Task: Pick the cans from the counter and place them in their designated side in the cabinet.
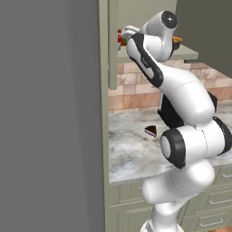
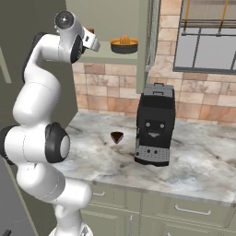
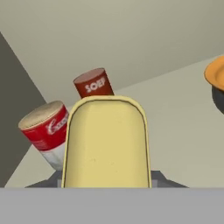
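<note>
The gripper (image 3: 107, 186), reaching onto the cabinet (image 2: 110, 57) shelf, is clamped on a yellow-topped can (image 3: 106, 144), with two red cans at its ten (image 3: 46, 131) and twelve o'clock (image 3: 92, 83) and an orange bowl (image 3: 215, 74) at two o'clock.

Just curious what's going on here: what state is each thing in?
two-finger gripper: shut on the yellow-topped can
yellow-topped can: held, not yet released
red soup can: standing on the cabinet shelf
red-and-white can: standing there too
pale green cabinet door: open
</note>
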